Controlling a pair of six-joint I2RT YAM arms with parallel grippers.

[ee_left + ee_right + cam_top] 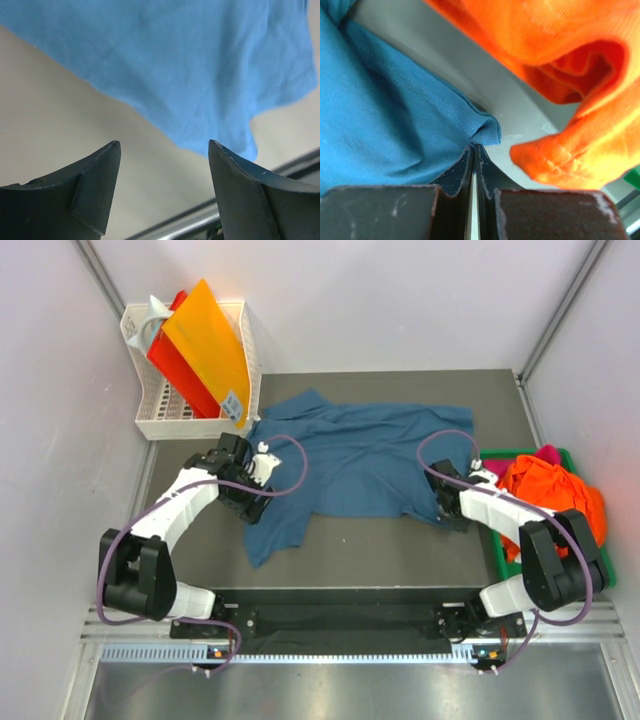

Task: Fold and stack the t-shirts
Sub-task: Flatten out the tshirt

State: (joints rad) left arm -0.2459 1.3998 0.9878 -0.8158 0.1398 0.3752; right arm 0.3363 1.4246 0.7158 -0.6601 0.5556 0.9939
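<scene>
A dark teal-blue t-shirt [360, 455] lies spread across the grey table. My left gripper [252, 502] hovers at the shirt's left side. In the left wrist view it [165, 150] is open and empty, with a hanging flap of blue cloth [190, 65] just past the fingertips. My right gripper [443, 508] is at the shirt's lower right edge. Seen from the right wrist, it [474, 147] is shut on a pinched corner of the blue shirt [385, 125]. An orange t-shirt [555, 490] [560, 50] lies crumpled beside it, with a magenta one [547, 453] peeking out behind.
A green tray [608, 570] at the right table edge holds the orange and magenta shirts. A white basket [150, 425] at the back left holds flat yellow and red items [205, 340]. Grey walls close in both sides, and a metal rail runs along the near edge.
</scene>
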